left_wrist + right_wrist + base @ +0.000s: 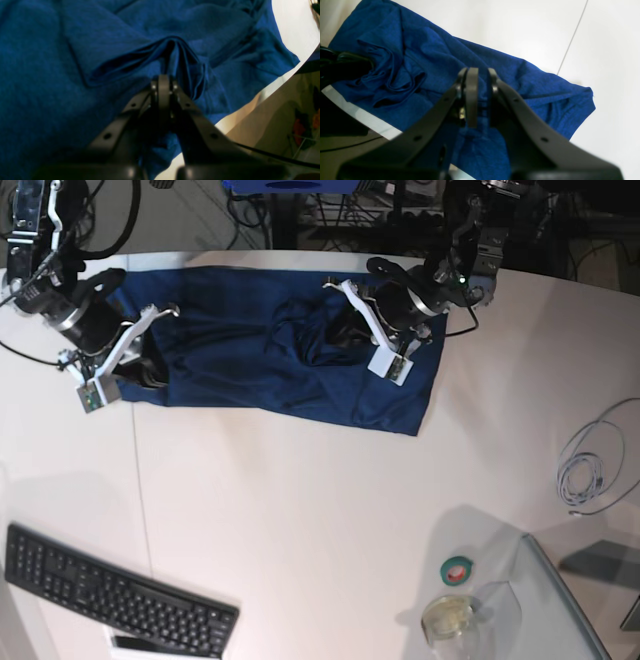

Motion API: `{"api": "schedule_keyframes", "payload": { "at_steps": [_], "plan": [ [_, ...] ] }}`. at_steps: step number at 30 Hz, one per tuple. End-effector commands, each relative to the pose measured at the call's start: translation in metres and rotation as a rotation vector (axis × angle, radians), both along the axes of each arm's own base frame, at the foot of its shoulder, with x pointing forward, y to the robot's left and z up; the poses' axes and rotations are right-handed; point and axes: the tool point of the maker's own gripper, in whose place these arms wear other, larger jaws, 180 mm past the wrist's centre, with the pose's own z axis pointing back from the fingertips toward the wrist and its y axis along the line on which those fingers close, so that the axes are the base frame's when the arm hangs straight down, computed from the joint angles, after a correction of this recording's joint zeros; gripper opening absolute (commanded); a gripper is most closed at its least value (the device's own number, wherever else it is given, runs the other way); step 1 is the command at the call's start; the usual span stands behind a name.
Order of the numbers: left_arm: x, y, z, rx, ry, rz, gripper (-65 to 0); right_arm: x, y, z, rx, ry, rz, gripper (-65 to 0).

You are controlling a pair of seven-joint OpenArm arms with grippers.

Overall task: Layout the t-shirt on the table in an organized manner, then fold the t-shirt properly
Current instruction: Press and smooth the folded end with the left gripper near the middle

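Across the far side of the surface (pixel 300 510), the crumpled navy t-shirt (pixel 240 370) stretches left-to-right; left claw (pixel 163 82) and right claw (pixel 477 100) each pinch its folds.

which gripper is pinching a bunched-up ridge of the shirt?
Both: the left gripper's shut jaws pinch a raised fold of the t-shirt. The right gripper holds a bunched-up fold.

T-shirt (pixel 75 75) cropped in left-wrist view

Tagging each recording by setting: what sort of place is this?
Probably a robotics lab bench: a black computer keyboard, a coiled grey cable and tangled wiring behind the large white table.
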Motion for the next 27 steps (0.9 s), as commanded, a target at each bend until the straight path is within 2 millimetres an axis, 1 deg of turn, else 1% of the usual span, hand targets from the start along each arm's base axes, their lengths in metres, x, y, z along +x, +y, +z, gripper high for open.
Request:
{"api": "schedule_keyframes", "payload": {
  "at_steps": [1,6,9,12,13,15,16,18,20,21,24,27],
  "plan": [
    [0.004,-0.009,0.011,-0.039,-0.031,-0.011,-65.0,0.005,0.0,0.01,0.018,-0.042,0.002,-58.7],
    [-0.015,-0.04,0.011,-0.063,-0.017,-0.117,-65.0,0.005,0.0,0.01,0.018,-0.041,0.002,-58.7],
    [-0.03,-0.063,0.012,-0.086,-0.005,-0.192,-65.0,0.005,0.001,0.01,0.019,-0.041,0.001,-58.7],
    [-0.042,-0.088,0.017,-0.108,-0.01,-0.279,-65.0,0.005,0.001,0.01,0.019,-0.041,0.001,-58.7],
    [-0.044,-0.093,0.018,-0.112,-0.011,-0.295,-65.0,0.005,0.001,0.01,0.019,-0.041,0.001,-58.7],
    [-0.041,-0.095,0.023,-0.118,-0.027,-0.298,-65.0,0.005,0.001,0.01,0.019,-0.041,0.001,-58.7],
    [-0.039,-0.093,0.026,-0.114,-0.04,-0.3,-65.0,0.004,0.001,0.01,0.019,-0.039,0.001,-58.7],
    [-0.03,-0.078,0.033,-0.092,-0.073,-0.286,-65.0,0.004,0.001,0.01,0.019,-0.039,0.001,-58.7],
    [-0.016,-0.065,0.044,-0.08,-0.115,-0.253,-65.0,0.003,0.0,0.008,0.018,-0.035,0.002,-58.7],
    [-0.011,-0.055,0.045,-0.064,-0.128,-0.234,-65.0,0.002,0.0,0.008,0.018,-0.033,0.002,-58.7],
    [0.006,-0.019,0.043,-0.015,-0.139,-0.15,-65.0,0.002,0.0,0.008,0.016,-0.033,0.002,-58.7],
    [0.012,0.006,0.028,0.025,-0.107,-0.085,-65.0,0.004,0.0,0.009,0.016,-0.038,0.002,-58.7]
  ]
}}
